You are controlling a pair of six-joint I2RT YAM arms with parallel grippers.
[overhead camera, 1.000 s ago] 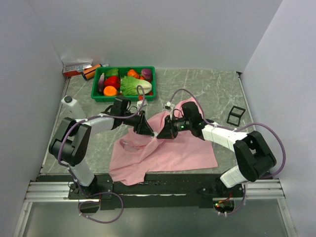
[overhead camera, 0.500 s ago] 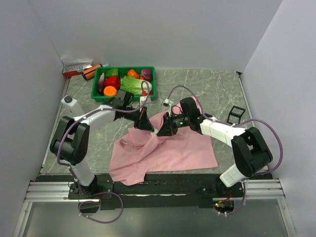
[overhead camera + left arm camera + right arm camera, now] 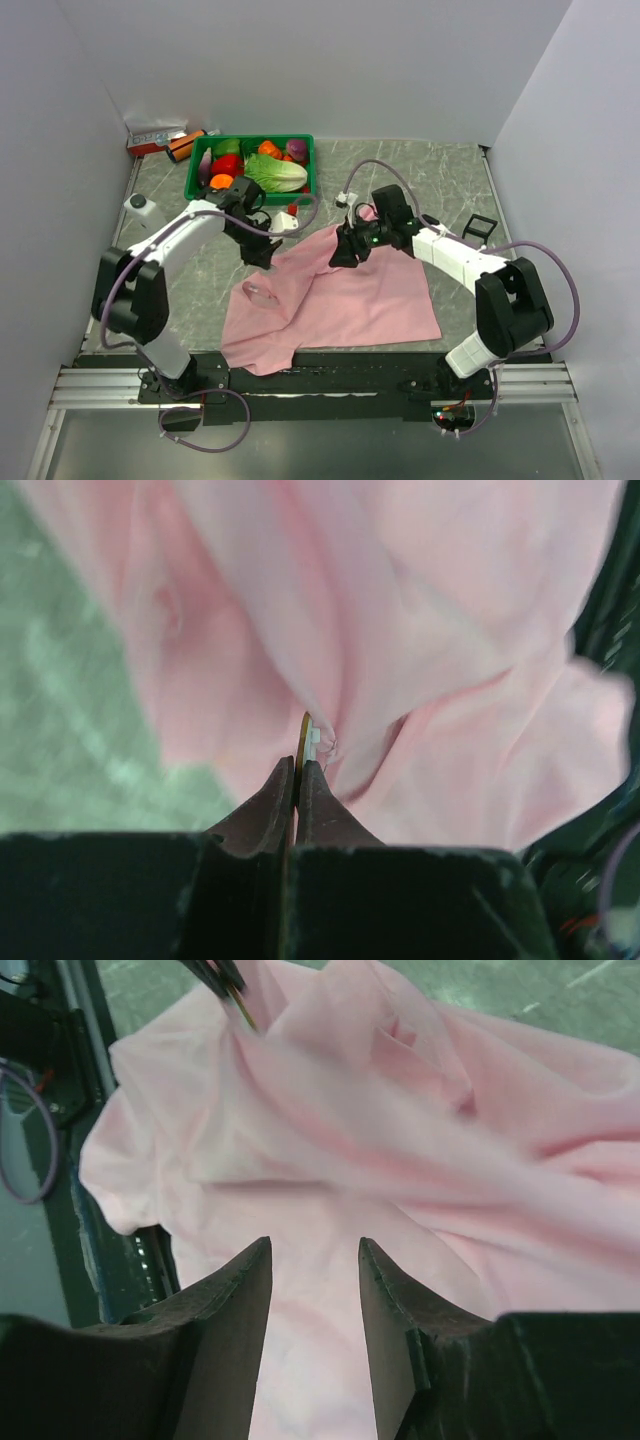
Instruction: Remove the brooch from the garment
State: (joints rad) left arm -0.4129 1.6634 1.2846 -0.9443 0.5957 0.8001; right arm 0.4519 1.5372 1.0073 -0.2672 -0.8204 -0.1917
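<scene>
L hand fingers pressed together, pinching a thin gold-and-white brooch at the tips. Brooch touches a puckered fold of the pink garment. R hand fingers apart, nothing btwn, hovering over garment, which lies spread on desk.

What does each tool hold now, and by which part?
The left tool pinches a small, thin piece, likely the brooch, by its near edge. The right tool stands open above the garment, holding nothing.
</scene>
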